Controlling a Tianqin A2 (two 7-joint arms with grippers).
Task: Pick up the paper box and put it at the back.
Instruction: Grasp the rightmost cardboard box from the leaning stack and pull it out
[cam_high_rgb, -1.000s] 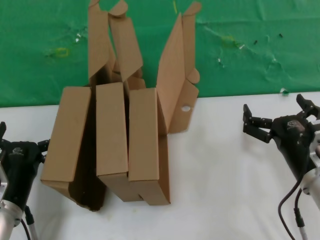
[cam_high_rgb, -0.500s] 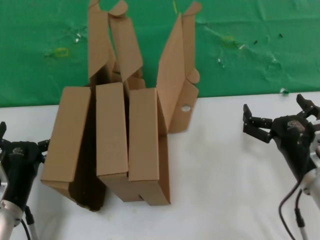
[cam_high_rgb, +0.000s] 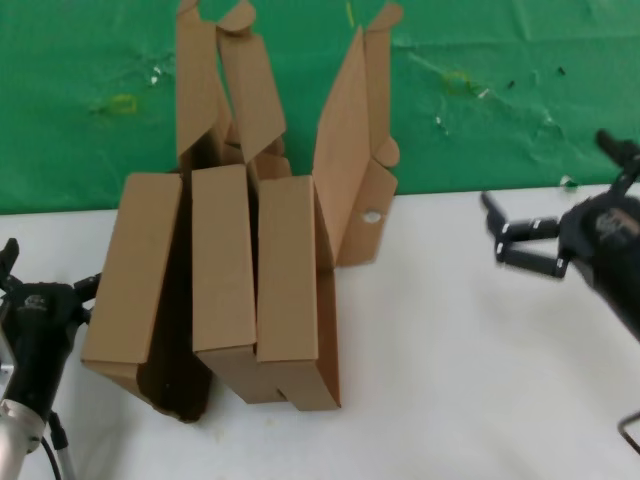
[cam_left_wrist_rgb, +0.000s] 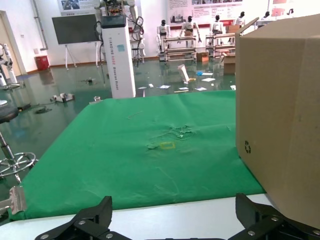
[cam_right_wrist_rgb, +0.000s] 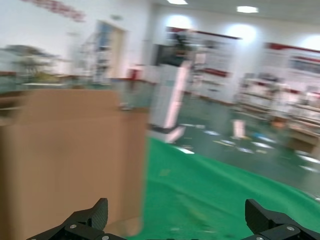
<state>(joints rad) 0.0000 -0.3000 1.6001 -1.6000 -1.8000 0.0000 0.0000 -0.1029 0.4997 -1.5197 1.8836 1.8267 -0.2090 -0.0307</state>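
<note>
Three brown cardboard boxes stand side by side, straddling the white tabletop (cam_high_rgb: 440, 330) and the green cloth (cam_high_rgb: 500, 90). The paper box (cam_high_rgb: 290, 290) is the rightmost one. Its lid stands open and a small round hole (cam_high_rgb: 372, 216) shows in its side wall. My right gripper (cam_high_rgb: 562, 200) is open and empty, in the air well to the right of the box. In the right wrist view, the right gripper (cam_right_wrist_rgb: 176, 210) faces a brown cardboard wall (cam_right_wrist_rgb: 70, 155) and green cloth (cam_right_wrist_rgb: 225, 200). My left gripper (cam_high_rgb: 48, 270) is open and empty at the left of the boxes.
The two other like boxes (cam_high_rgb: 135, 270) (cam_high_rgb: 222, 260) stand left of the paper box with their flaps up. The leftmost box (cam_left_wrist_rgb: 280, 115) fills one side of the left wrist view, close to the left gripper (cam_left_wrist_rgb: 175, 207). The cloth (cam_left_wrist_rgb: 150, 150) is wrinkled with small marks.
My right gripper has risen and shifted to the right, away from the table. The boxes have not moved. The left arm has barely shifted.
</note>
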